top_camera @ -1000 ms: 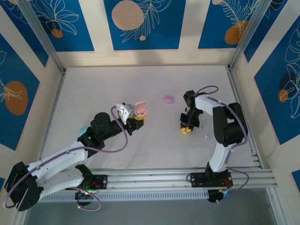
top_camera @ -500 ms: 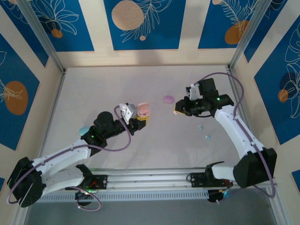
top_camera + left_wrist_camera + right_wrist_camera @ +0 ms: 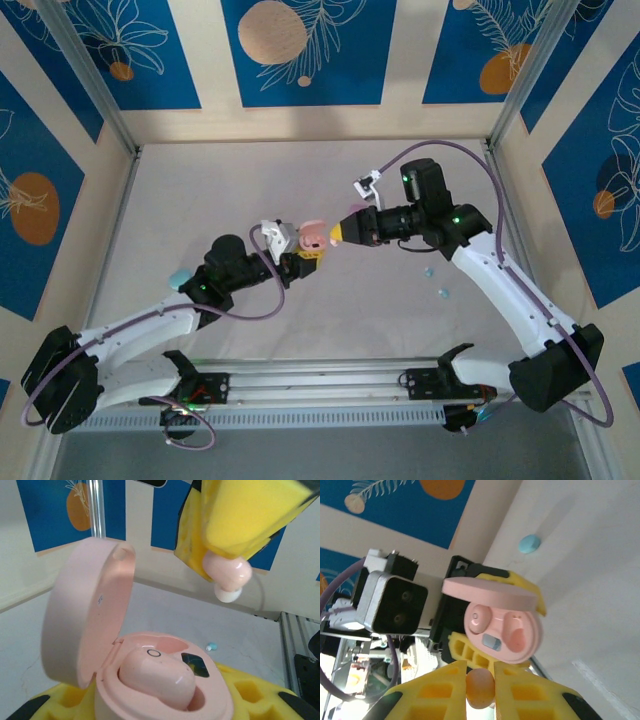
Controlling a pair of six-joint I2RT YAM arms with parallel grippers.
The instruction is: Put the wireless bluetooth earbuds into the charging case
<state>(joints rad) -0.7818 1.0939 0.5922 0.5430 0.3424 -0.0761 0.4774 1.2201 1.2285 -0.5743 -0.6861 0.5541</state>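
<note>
Bud: a pink bud (image 3: 227, 575), pea-small, hangs in the air just above and beside the open case, touching nothing but the pads that pinch it. Its white tip points down.
Bud handling: probably very light, hard-shelled and glossy. Being rounded, it is likely to squirt out under a hard squeeze or a knock on the rim.
Where to hold: across the broad body, with the tip end left free for the socket, much as it sits now.
Right hand (image 3: 337, 234): closed narrowly on the bud at the very ends of its yellow pads. Little of the bud is inside the pinch.
Case (image 3: 505, 630): pink oval with the lid (image 3: 85, 615) swung up on its hinge. It looks smooth and light and would likely tip if pressed off-centre.
Seated bud (image 3: 155, 677): already lying in one socket.
Free socket (image 3: 516, 632): it appears to be empty, next to the seated bud. The wrist view is too oblique to show how the bud must be turned to fit.
Left hand (image 3: 305, 256): clamped on the case's lower half, holding it off the worktop with the opening towards the right hand.
Blue buds (image 3: 428, 271): two tiny bits lying loose, well apart from the case.
Worktop (image 3: 250, 190): pale and flat.
</note>
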